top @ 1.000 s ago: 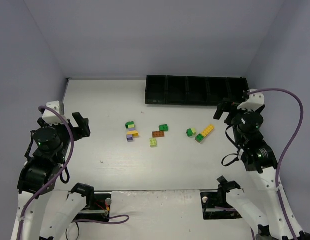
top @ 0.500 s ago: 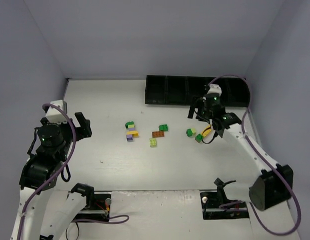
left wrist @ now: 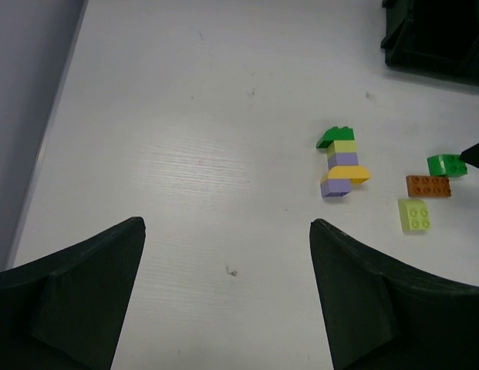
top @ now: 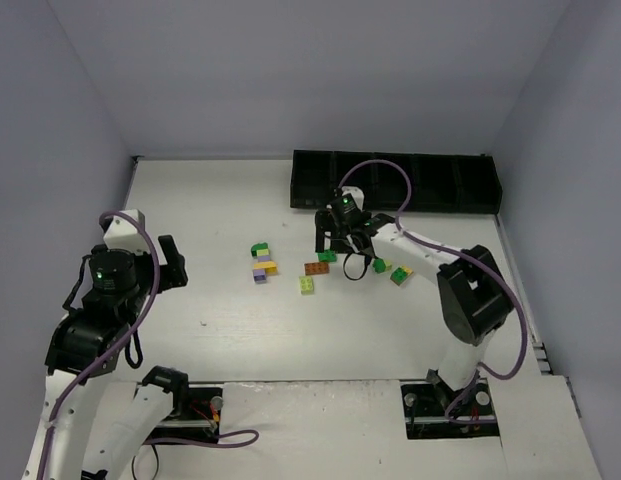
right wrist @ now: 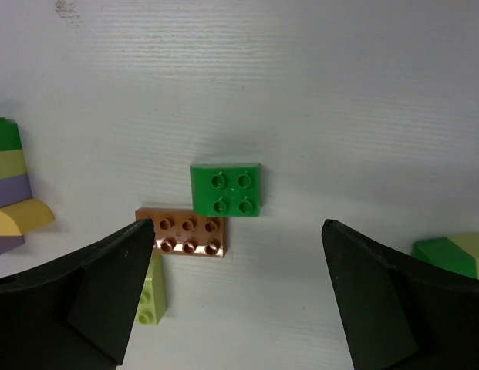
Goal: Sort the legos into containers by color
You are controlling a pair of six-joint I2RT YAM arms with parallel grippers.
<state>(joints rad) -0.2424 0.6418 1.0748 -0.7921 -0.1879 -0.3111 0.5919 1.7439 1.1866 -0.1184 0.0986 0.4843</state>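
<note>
My right gripper (right wrist: 237, 225) hangs over the dark green brick (right wrist: 227, 190), jaws spread to straddle it. I've parked my left gripper (left wrist: 227, 223) well apart from that brick, jaws wide, keeping clear.

Bright, even overhead light. Faint soft shadows beside legos (right wrist: 226, 190) ahead of right gripper (right wrist: 237, 225); near fingers (right wrist: 85, 293) dark, slightly blurred.

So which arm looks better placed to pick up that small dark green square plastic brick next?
The right one, probably. Its open right gripper hangs over the small dark green square plastic brick, which sits framed between its fingers. The open left gripper sits far off to the left.
</note>
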